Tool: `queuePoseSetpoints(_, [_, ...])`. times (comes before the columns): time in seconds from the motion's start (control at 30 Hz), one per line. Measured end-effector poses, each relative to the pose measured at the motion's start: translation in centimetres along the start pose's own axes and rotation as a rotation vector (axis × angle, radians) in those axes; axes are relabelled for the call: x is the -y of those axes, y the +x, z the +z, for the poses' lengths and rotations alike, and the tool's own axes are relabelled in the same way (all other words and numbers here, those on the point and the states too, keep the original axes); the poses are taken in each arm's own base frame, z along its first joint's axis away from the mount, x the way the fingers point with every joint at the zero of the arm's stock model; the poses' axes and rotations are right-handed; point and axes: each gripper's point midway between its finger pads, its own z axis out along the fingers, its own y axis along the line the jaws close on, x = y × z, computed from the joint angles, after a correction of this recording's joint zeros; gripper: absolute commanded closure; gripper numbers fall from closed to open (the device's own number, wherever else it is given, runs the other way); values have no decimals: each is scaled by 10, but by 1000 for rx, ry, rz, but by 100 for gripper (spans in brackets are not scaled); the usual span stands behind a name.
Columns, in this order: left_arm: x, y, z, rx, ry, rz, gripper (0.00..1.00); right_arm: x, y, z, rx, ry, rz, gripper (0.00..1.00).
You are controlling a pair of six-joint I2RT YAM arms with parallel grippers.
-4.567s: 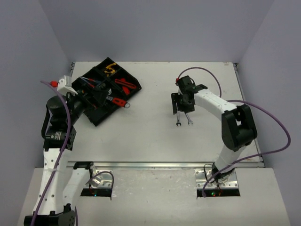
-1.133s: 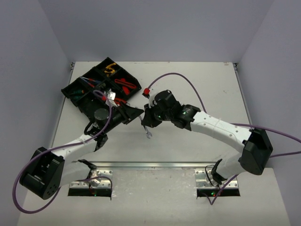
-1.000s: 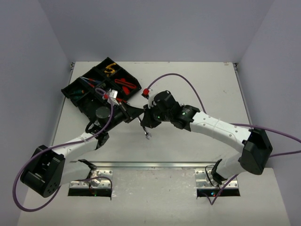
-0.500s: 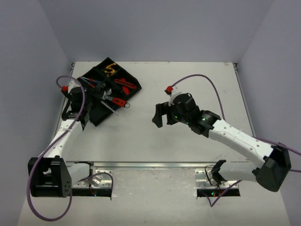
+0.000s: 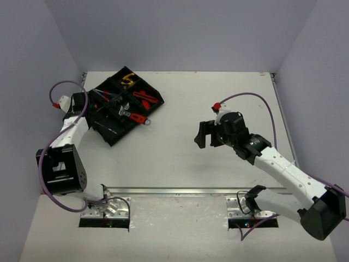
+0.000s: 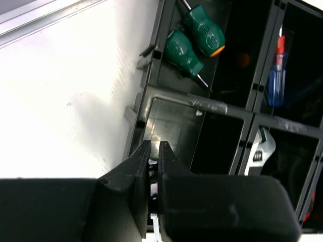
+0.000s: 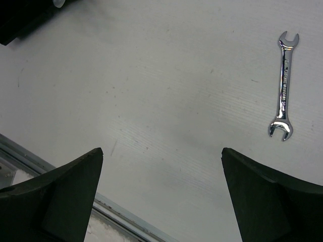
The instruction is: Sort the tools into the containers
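Pale bench [image 7: 151, 75]: your right jaws [image 7: 160, 151], spread empty, hang nearest the loose spanner [image 7: 283, 85], its length square to their closing line; left jaws [image 6: 155, 146], clenched, sit far from it at the tray [image 6: 197, 103].

Bright, even overhead light, soft faint shadows, spanner [image 7: 282, 85] glinting, tray [image 6: 202, 106] interior dim
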Motion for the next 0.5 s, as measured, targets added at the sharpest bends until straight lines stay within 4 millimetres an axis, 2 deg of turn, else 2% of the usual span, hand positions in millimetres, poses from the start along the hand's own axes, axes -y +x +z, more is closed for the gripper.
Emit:
queuePoseSetpoints(0.2, [3, 3, 16, -11, -33, -1, 98, -2, 4, 1, -11, -18, -8, 1])
queuePoseSetpoints(0.3, [2, 7, 22, -23, -41, -1, 48, -4, 5, 1, -15, -31, -9, 1])
queuePoseSetpoints(0.37, [8, 9, 25, -34, -17, -16, 25, -5, 6, 1, -17, -34, -10, 1])
queuePoseSetpoints(0.5, [29, 8, 19, -51, 73, -47, 20, -3, 8, 6, -28, -24, -12, 1])
